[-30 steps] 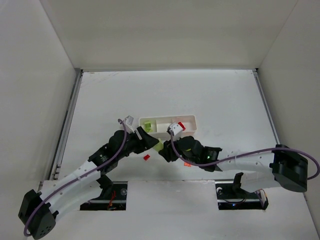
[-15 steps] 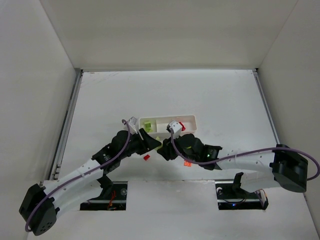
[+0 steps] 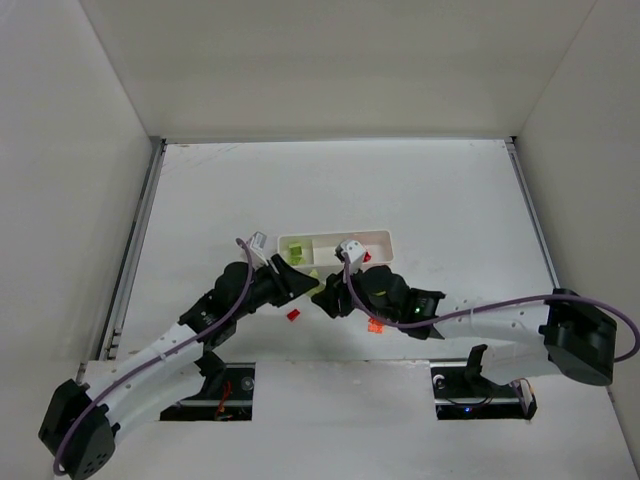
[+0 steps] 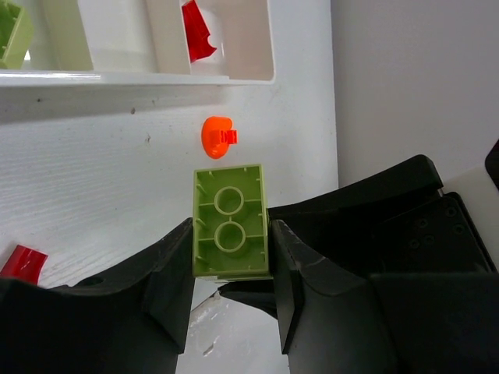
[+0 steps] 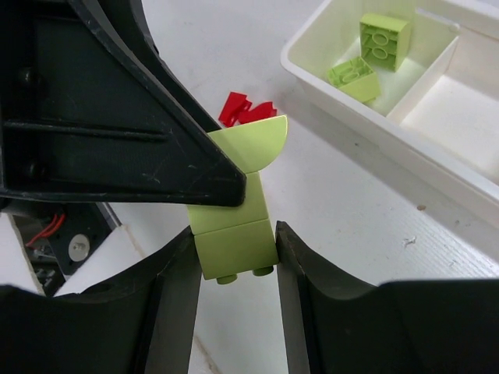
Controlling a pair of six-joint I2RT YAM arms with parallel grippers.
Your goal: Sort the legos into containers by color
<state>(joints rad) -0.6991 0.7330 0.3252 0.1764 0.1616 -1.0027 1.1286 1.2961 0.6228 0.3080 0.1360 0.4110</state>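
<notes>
Between both hands, just beside the tray [image 3: 375, 240]: pale-green lego stack [image 5: 232, 230]. Sorted so far: two green bricks [image 5: 382, 35] in one end compartment, a red piece [image 4: 196, 39] in the other. Outstanding, by judgement: this stack, an orange piece [image 4: 217, 136] and red pieces [image 5: 245, 109] loose on the worktop [image 3: 450, 200]. Left hand [image 4: 231, 261] closed narrow on the stack; right hand [image 5: 234, 269] likewise.
</notes>
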